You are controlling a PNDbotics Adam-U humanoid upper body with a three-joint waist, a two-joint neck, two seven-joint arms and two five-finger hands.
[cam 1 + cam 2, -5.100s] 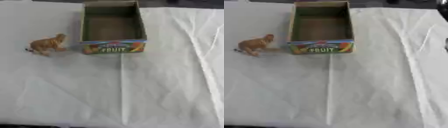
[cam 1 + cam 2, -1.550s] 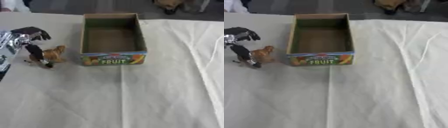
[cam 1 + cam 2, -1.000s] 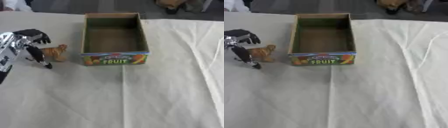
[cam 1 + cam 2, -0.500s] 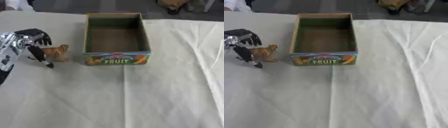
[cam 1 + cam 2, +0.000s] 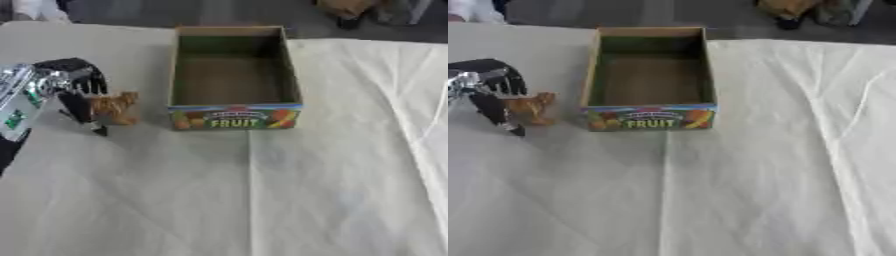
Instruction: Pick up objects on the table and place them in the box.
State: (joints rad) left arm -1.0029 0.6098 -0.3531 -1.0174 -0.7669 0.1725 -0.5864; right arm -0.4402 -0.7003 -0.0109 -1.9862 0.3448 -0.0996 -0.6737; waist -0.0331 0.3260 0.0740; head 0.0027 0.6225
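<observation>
Left eye view: left hand (image 5: 74,87) has closed in since a second ago, fingers curling around toy animal (image 5: 114,106) left of box (image 5: 234,118); lift comes next.

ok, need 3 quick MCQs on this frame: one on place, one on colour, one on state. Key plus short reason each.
1. Where is the toy animal relative to the box?
A. inside it
B. to its left on the cloth
C. to its right

2. What colour is the toy animal?
A. orange-brown
B. blue
C. green

3. What is the state of the box?
A. holds the toy
B. lid shut
C. open and empty

Key: 1 B, it stands on the cloth left of the box, at the left hand. 2 A, its body is orange-brown. 3 C, the bare box floor shows.
</observation>
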